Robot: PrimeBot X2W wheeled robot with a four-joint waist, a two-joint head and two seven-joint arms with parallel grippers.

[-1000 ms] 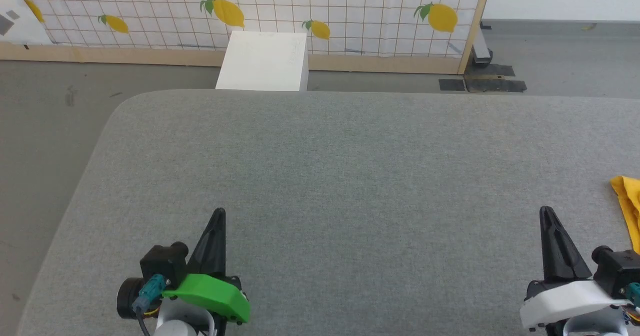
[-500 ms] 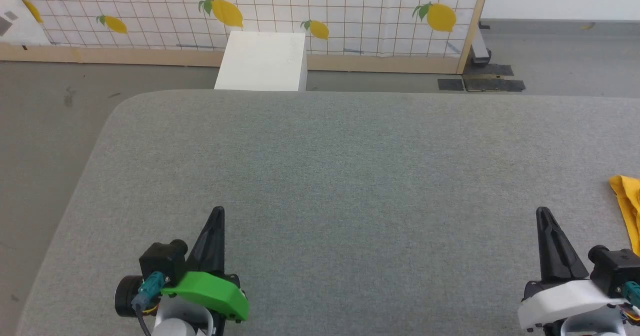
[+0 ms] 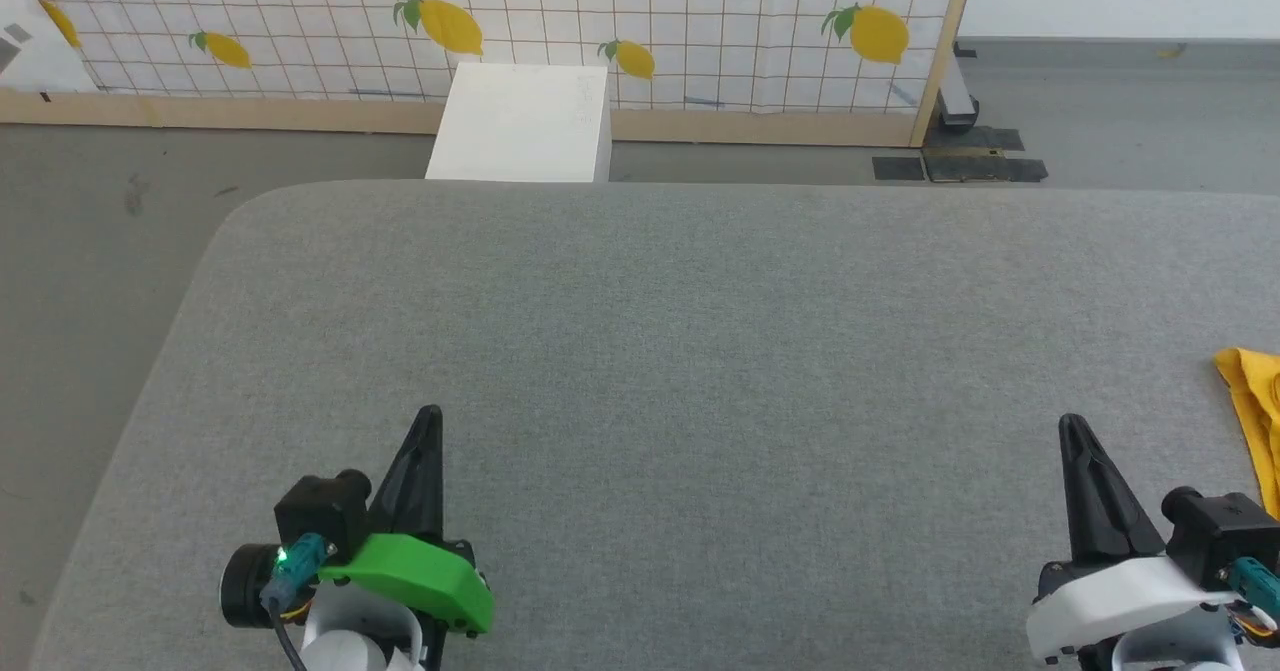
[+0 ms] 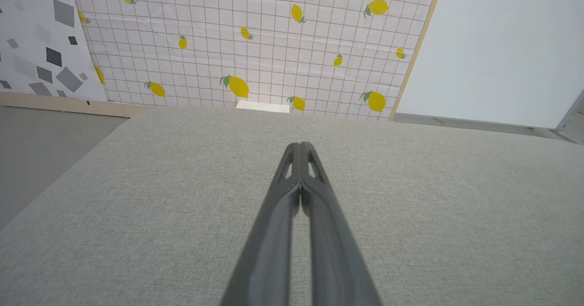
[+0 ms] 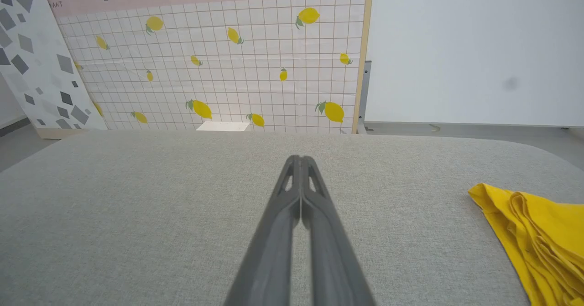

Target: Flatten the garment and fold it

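Note:
The garment [image 3: 1256, 411] is bright yellow cloth, bunched in folds at the right edge of the grey table [image 3: 700, 311]; most of it is cut off by the frame. In the right wrist view the garment [image 5: 538, 237] lies to the right of my fingers, apart from them. My right gripper [image 3: 1072, 426] [image 5: 300, 160] is shut with nothing between its fingers, well above the table at the near right. My left gripper [image 3: 430, 416] [image 4: 300, 146] is shut and empty too, at the near left above bare cloth.
The table has a rounded far-left corner [image 3: 250, 211] with grey floor [image 3: 100, 231] beyond it. A white box [image 3: 520, 121] stands behind the far edge, against a lemon-print grid panel [image 3: 600, 11]. A wooden post [image 3: 940, 51] ends that panel.
The head camera has shifted a little, so the whole picture has slid. Both grippers stay shut and in place relative to the table; the garment has not moved.

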